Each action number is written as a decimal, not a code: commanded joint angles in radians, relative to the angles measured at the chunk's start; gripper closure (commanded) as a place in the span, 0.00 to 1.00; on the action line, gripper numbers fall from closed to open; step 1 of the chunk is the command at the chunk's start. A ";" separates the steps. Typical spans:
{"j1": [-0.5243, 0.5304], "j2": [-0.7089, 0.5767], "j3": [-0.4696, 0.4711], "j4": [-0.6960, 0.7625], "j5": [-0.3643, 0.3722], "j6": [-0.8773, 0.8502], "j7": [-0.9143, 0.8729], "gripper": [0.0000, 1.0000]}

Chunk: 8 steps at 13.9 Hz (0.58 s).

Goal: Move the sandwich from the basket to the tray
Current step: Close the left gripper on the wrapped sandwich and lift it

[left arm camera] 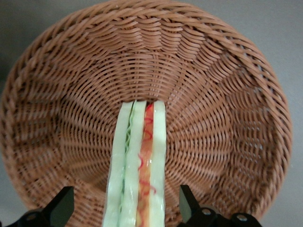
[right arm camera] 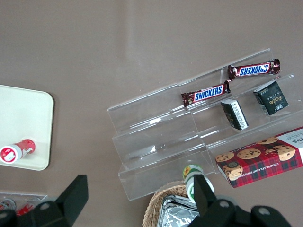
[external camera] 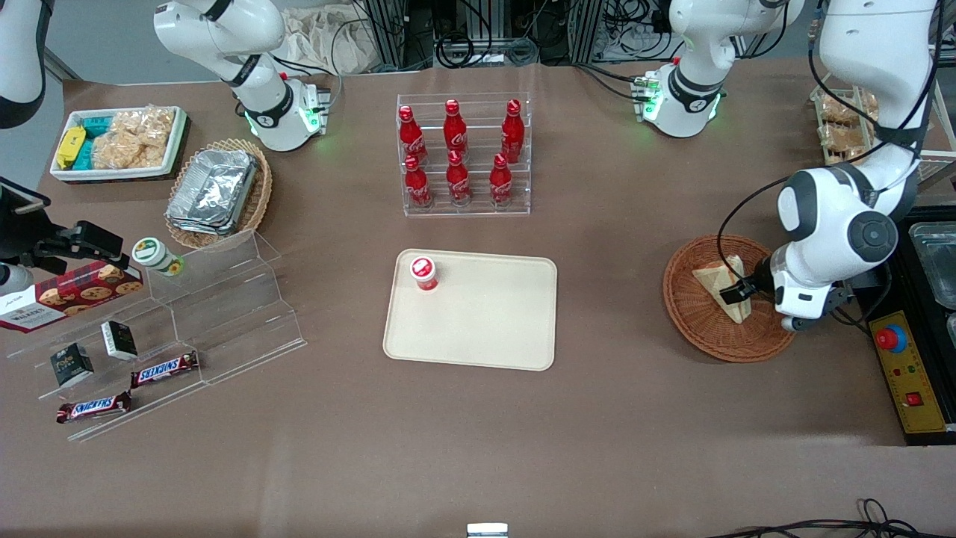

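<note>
The sandwich [external camera: 718,278] lies in the round reddish-brown basket [external camera: 691,321] toward the working arm's end of the table. It stands on edge, with its red and green filling stripes showing in the wrist view [left arm camera: 138,161]. My gripper [external camera: 741,293] is still above the basket [left arm camera: 227,94] and open. Its two black fingers [left arm camera: 61,208] straddle the sandwich from above, with a gap on each side. The cream tray [external camera: 485,321] lies flat in the middle of the table, well apart from the basket.
A small red-capped container [external camera: 423,273] stands on one corner of the tray. A clear rack of red cola bottles [external camera: 463,153] stands farther from the front camera. A yellow control box with a red button [external camera: 900,359] lies beside the basket. Snack stands [external camera: 202,299] and an oval foil-container basket [external camera: 216,190] are toward the parked arm's end.
</note>
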 commanded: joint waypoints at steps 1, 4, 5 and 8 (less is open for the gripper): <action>-0.004 0.045 -0.004 -0.019 -0.003 0.084 -0.027 0.00; -0.004 0.052 -0.004 -0.025 -0.003 0.093 -0.027 0.32; -0.004 0.048 -0.004 -0.024 -0.003 0.089 -0.028 0.47; -0.004 0.024 -0.004 -0.019 -0.003 0.069 -0.025 0.78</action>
